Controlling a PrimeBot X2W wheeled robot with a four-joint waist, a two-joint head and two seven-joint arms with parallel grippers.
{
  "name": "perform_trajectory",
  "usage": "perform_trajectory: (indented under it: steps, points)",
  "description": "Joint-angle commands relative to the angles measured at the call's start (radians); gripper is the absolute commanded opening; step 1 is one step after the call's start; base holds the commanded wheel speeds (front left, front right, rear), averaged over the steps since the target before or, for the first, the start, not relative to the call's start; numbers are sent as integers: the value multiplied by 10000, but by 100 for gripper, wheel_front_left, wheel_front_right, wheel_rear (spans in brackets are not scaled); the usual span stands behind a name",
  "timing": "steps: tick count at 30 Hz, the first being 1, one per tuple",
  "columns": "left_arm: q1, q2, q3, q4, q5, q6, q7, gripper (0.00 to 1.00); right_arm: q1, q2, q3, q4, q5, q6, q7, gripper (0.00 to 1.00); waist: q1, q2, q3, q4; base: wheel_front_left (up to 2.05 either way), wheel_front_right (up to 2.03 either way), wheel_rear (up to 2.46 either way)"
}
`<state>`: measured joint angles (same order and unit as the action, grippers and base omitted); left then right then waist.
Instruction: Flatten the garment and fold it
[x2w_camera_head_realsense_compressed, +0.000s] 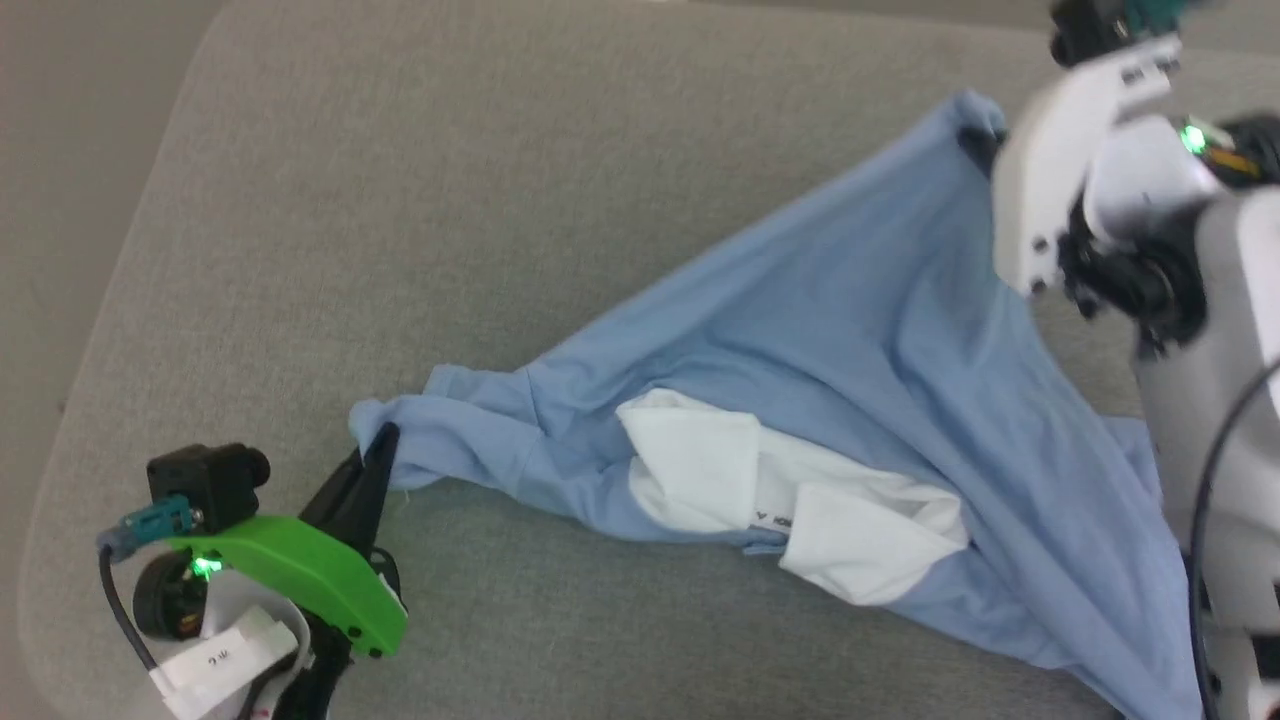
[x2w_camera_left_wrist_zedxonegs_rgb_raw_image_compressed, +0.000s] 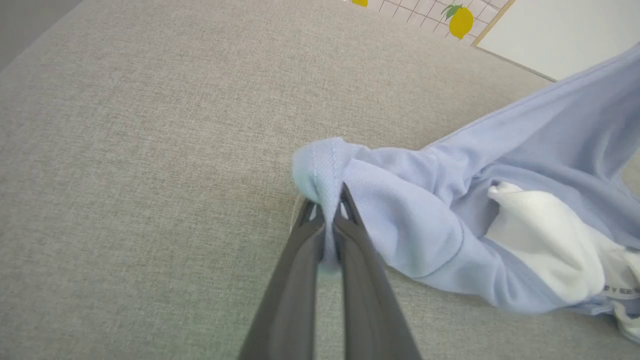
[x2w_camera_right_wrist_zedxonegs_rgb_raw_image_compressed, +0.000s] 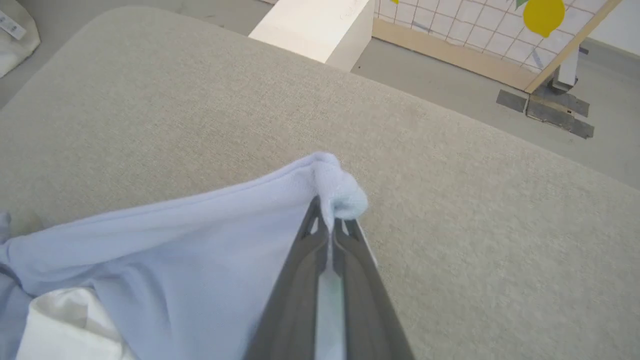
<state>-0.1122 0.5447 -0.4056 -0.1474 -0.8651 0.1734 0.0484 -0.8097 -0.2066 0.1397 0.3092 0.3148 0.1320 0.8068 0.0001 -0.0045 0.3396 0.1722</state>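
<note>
Lying across the grey worktop (x2w_camera_head_realsense_compressed: 400, 200), which is taking up most of the head view, the garment (x2w_camera_head_realsense_compressed: 850, 330) is stretching as a crumpled light-blue band from the lower left of the frame to the upper right. More of its cloth is trailing to the lower right edge beside the robot's pale arm (x2w_camera_head_realsense_compressed: 1200, 350). Its white patches (x2w_camera_head_realsense_compressed: 700, 460) are showing folded and bunched at the lower middle of the frame, so the cloth is looking far from flat. The left claw (x2w_camera_left_wrist_zedxonegs_rgb_raw_image_compressed: 327, 212) is pinching a hemmed corner at the lower left of the head view, jaws together on a thin wad of knit. The right claw (x2w_camera_right_wrist_zedxonegs_rgb_raw_image_compressed: 330, 222) is clamping another bunched corner at the upper right, jaws likewise closed on the cloth. The risk, as I am judging it, is lying in these small bites: each claw is holding only a little rolled edge near its tips, so pulling the corners apart hard is likely to slip the soft knit free. Pulling unevenly is also threatening to drag the twisted middle along, locking in the white folds rather than spreading them.
</note>
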Motion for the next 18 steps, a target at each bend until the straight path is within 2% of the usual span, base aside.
perform_trajectory:
  steps: [1,5,8,18]
  points:
    - [148,-91,-11,3,-165,113,26,0,649,-157,-203,-343,230,-13,-108,0,-1,45,-1516,-1150,0,0,0]
    - [436,-207,-9,52,-240,397,37,0,2476,-393,-867,-1477,694,-13,-257,0,-1,45,-2144,-1588,0,0,0]
    - [639,-265,-16,77,-297,541,40,0,3836,-274,-1427,-2253,916,-13,-361,0,-1,45,-2486,-1806,0,0,0]
    - [1171,-703,-224,354,-582,621,-78,0,8292,977,-2610,-4161,1801,-13,-321,0,-1,45,-3142,-2048,0,0,0]
